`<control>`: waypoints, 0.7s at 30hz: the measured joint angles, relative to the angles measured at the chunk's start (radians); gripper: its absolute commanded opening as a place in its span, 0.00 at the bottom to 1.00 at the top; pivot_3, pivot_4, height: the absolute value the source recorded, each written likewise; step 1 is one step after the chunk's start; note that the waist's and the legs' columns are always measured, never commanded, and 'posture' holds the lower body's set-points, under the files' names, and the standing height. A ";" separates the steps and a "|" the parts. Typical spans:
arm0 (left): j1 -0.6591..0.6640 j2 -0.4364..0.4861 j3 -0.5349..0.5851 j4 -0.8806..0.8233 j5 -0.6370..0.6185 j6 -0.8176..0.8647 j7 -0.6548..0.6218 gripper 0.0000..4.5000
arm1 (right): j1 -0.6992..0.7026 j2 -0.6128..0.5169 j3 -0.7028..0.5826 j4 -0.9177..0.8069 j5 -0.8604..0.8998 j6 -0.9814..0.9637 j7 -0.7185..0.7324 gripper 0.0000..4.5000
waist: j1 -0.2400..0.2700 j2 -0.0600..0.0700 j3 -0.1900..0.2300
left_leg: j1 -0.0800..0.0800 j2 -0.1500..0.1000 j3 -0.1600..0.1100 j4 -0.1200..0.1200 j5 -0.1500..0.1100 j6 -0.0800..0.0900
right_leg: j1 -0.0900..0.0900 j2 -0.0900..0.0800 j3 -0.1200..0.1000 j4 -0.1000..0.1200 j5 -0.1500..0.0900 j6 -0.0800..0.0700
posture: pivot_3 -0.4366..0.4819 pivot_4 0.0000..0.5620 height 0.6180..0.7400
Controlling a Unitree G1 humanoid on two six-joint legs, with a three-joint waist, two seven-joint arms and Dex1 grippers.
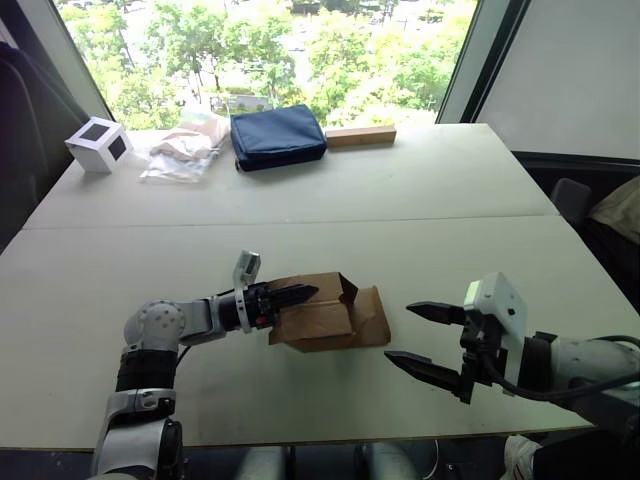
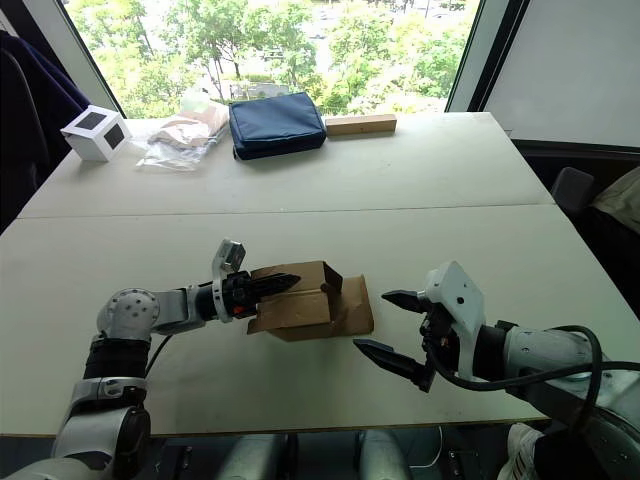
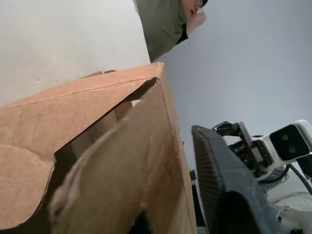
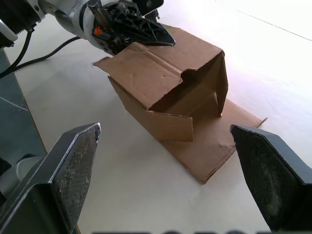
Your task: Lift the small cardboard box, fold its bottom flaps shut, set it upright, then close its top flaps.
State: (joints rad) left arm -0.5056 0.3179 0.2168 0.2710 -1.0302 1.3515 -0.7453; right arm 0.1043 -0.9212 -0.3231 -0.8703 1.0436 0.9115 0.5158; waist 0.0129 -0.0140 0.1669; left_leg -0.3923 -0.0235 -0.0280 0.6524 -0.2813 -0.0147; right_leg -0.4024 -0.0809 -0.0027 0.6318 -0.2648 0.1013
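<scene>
small cardboard box point(image 1: 318, 312) lying on its side on the desk point(image 1: 300, 200), at 9 o'clock from the right gripper point(image 1: 425, 340) | left gripper point(image 1: 290, 296) pinching the box's upper wall | right gripper hanging spread wide, touching nothing | right wrist view showing open-end flaps point(image 4: 170, 127) splaying.

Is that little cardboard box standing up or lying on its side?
On its side. The small cardboard box lies on the table, its open end facing sideways with one flap spread flat.
</scene>
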 measured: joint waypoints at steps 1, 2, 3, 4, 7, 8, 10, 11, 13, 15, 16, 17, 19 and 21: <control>0.000 0.000 0.000 0.000 -0.001 0.003 0.000 0.00 | 0.001 0.000 0.000 0.000 0.000 -0.001 0.000 1.00 | 0.000 0.000 0.000 | 0.000 0.000 0.000 0.000 0.000 0.000 | 0.000 0.000 0.000 0.000 0.000 0.000 | 0.48 0.27 0.98; 0.001 0.001 0.000 -0.006 -0.002 0.010 0.000 0.00 | 0.001 0.000 0.002 0.000 0.001 -0.001 -0.002 1.00 | 0.000 0.000 0.000 | 0.000 0.000 0.000 0.000 0.000 0.000 | 0.000 0.000 0.000 0.000 0.000 0.000 | 0.48 0.27 0.98; 0.001 0.001 0.000 -0.010 -0.003 0.013 0.000 0.00 | 0.000 0.000 0.002 0.000 0.002 -0.002 -0.003 1.00 | 0.000 0.000 0.000 | 0.000 0.000 0.000 0.000 0.000 0.000 | 0.000 0.000 0.000 0.000 0.000 0.000 | 0.48 0.27 0.98; 0.001 0.003 0.000 -0.020 -0.004 0.016 -0.001 0.00 | -0.001 0.001 0.004 0.000 0.003 -0.003 -0.006 1.00 | 0.000 0.000 0.000 | 0.000 0.000 0.000 0.000 0.000 0.000 | 0.000 0.000 0.000 0.000 0.000 0.000 | 0.48 0.27 0.98; 0.001 0.015 0.000 -0.050 -0.006 0.017 -0.007 0.00 | -0.012 0.015 0.005 0.002 0.026 -0.005 -0.019 1.00 | 0.000 0.000 0.000 | 0.000 0.000 0.000 0.000 0.000 0.000 | 0.000 0.000 0.000 0.000 0.000 0.000 | 0.48 0.27 0.98; 0.001 0.025 0.000 -0.062 -0.006 0.013 -0.015 0.00 | -0.026 0.041 0.004 0.008 0.047 -0.011 -0.033 1.00 | 0.000 -0.001 0.000 | 0.000 0.000 0.000 0.000 0.000 0.000 | 0.000 0.000 0.000 0.000 0.000 0.000 | 0.48 0.27 0.98; -0.002 0.047 0.000 -0.102 -0.006 -0.006 -0.034 0.00 | -0.056 0.095 0.003 0.033 0.092 -0.031 -0.073 0.94 | -0.001 -0.001 0.000 | 0.000 0.001 0.000 0.000 0.000 0.000 | 0.000 0.000 0.000 0.000 0.000 0.000 | 0.48 0.27 0.98; -0.011 0.058 0.000 -0.119 -0.006 -0.014 -0.043 0.00 | -0.078 0.121 0.000 0.051 0.108 -0.044 -0.094 0.94 | -0.001 -0.001 0.000 | 0.000 0.001 0.000 0.000 0.000 0.000 | 0.000 0.000 0.000 0.000 0.000 0.000 | 0.48 0.27 0.98; -0.051 0.089 -0.003 -0.151 -0.004 -0.039 -0.069 0.00 | -0.135 0.172 -0.004 0.096 0.133 -0.073 -0.149 0.82 | -0.001 -0.001 0.000 | 0.000 0.001 0.000 0.000 0.000 -0.001 | 0.000 0.000 0.000 0.000 0.000 0.000 | 0.48 0.27 0.98; -0.116 0.128 -0.005 -0.173 -0.002 -0.072 -0.104 0.00 | -0.204 0.214 -0.005 0.137 0.155 -0.098 -0.202 0.64 | 0.000 -0.001 0.000 | 0.000 0.001 0.000 0.000 0.000 -0.001 | 0.000 0.001 0.000 0.000 0.000 0.000 | 0.48 0.27 0.98; -0.152 0.150 -0.009 -0.179 0.002 -0.090 -0.130 0.00 | -0.245 0.236 -0.001 0.158 0.161 -0.109 -0.229 0.55 | 0.000 -0.001 0.000 | 0.000 0.000 0.000 0.000 0.000 -0.001 | 0.000 0.000 0.000 0.000 0.000 0.000 | 0.48 0.27 0.98; -0.179 0.161 -0.010 -0.180 0.008 -0.102 -0.143 0.00 | -0.272 0.251 0.000 0.172 0.163 -0.118 -0.245 0.50 | -0.001 -0.001 0.001 | -0.001 0.000 0.000 0.000 0.001 -0.001 | 0.000 0.001 0.000 0.000 0.000 0.000 | 0.48 0.27 0.98; -0.238 0.194 -0.027 -0.186 0.020 -0.140 -0.190 0.00 | -0.343 0.296 0.019 0.206 0.164 -0.138 -0.291 0.33 | -0.003 -0.001 0.000 | 0.000 0.000 0.000 0.000 0.001 -0.001 | -0.001 0.001 0.000 0.000 0.000 0.000 | 0.48 0.27 0.98; -0.257 0.209 -0.043 -0.186 0.033 -0.165 -0.226 0.00 | -0.379 0.331 0.048 0.220 0.156 -0.150 -0.314 0.17 | -0.004 -0.001 0.000 | 0.000 0.000 0.000 -0.001 0.001 -0.001 | -0.001 0.001 0.000 0.000 0.000 0.000 | 0.48 0.27 0.98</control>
State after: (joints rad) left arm -0.7630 0.5266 0.1743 0.0847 -0.9971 1.1862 -0.9712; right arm -0.2744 -0.5903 -0.2747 -0.6501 1.1998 0.7616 0.2019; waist 0.0092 -0.0148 0.1672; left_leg -0.3925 -0.0235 -0.0276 0.6518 -0.2808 -0.0156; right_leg -0.4032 -0.0796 -0.0026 0.6319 -0.2648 0.1012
